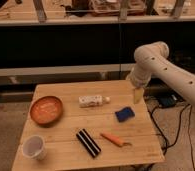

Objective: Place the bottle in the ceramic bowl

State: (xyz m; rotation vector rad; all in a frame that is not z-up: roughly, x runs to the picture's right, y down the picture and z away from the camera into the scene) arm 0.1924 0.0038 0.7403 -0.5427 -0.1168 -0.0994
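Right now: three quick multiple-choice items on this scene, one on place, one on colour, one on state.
1. Where is the gripper? A over the ceramic bowl B by the table's right edge C below the tabletop
2. The pad beside the bottle is: A blue B green C red
3. The bottle is: A upright B in the ceramic bowl C lying on the table
Key: 1 B, it hangs right of the bottle; 2 A, plainly blue; 3 C, on its side on the wood.
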